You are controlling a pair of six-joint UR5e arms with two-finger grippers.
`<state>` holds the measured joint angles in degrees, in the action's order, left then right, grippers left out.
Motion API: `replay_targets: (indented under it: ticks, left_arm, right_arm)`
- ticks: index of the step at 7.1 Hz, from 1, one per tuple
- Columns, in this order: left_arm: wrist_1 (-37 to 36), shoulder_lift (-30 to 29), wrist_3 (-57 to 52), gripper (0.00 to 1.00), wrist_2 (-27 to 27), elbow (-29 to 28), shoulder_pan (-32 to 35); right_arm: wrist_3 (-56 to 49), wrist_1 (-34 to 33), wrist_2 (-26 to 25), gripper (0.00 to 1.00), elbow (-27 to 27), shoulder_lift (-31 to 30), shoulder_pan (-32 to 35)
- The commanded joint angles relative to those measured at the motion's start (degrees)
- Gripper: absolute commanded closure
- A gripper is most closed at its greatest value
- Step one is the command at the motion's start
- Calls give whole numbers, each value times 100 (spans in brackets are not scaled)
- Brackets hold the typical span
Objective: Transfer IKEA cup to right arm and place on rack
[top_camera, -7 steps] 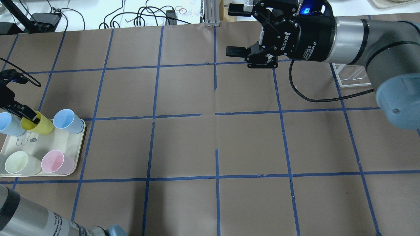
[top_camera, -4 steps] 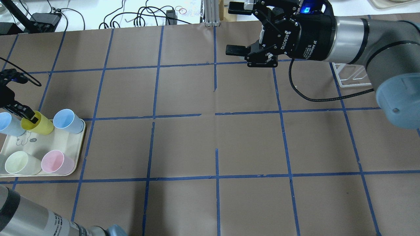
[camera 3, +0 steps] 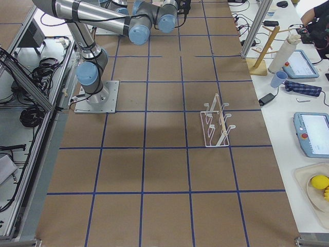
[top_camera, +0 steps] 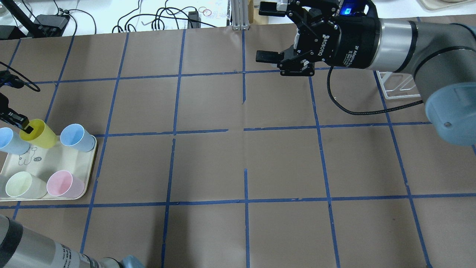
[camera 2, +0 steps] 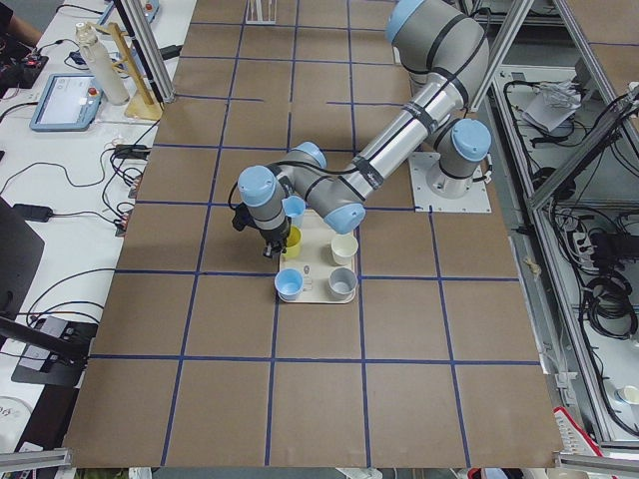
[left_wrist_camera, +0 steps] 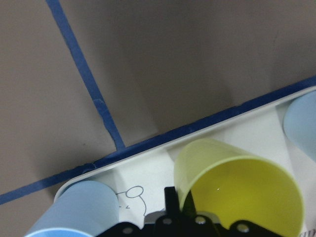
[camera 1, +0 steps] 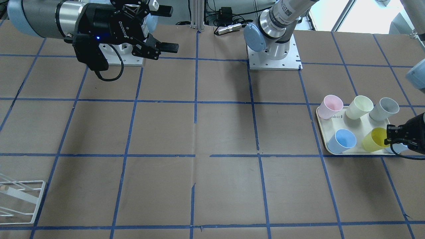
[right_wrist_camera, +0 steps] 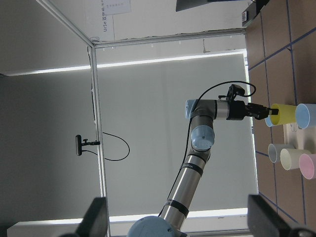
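The bright yellow IKEA cup is at the far edge of the cream tray, tilted. My left gripper is shut on its rim, one finger inside the cup and one outside. The cup also shows in the front view and the left wrist view. My right gripper is open and empty, high over the far middle of the table. The white wire rack stands at the far right, partly hidden behind the right arm, and shows whole in the right side view.
On the tray stand two blue cups, a pale cream cup, a pink cup and a grey cup. The blue cups flank the yellow one closely. The right arm's cable hangs near the rack.
My left gripper has moved slightly up, taking the yellow cup with it. The right arm has barely moved.
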<state>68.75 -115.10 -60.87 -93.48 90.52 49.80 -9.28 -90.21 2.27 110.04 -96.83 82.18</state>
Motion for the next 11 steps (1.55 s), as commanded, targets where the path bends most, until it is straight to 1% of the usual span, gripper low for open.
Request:
replay_targets:
  ticks: [1,2,3,5,6,7,8,9,10,11]
  left_arm:
    - [1009,486,75,100,302,-479,117]
    - [2000,741,232,100,852,-909,196]
    - [2906,917,512,100,1371,-1209,536]
    - [3912,1321,750,100,2530,-1221,1336]
    - [4370,1454,1048,100,3328,-1186,1583]
    - [4749,1560,1103,100,4285,-1046,1855]
    - [4857,1709,1295,100,4930,-810,2032]
    - [4954,1884,1315,100,5710,-451,2129]
    - [5033,2103,1289,100,6362,-73,2191]
    - [5034,2280,1210,100,6839,279,2366]
  right_arm:
    - [-12,-14,2,0,-9,15,-9]
    - [-12,-23,11,0,-26,15,-35]
    - [-12,-15,11,0,-26,15,-53]
    - [-3,-6,20,0,-26,15,-62]
    - [-12,-6,11,0,-18,15,-70]
    - [-12,3,11,0,-9,15,-70]
    - [-12,-6,11,0,-9,15,-88]
    - [-12,-14,28,0,-9,15,-149]
    - [-21,3,28,0,0,15,-297]
    - [-21,47,20,0,0,15,-429]
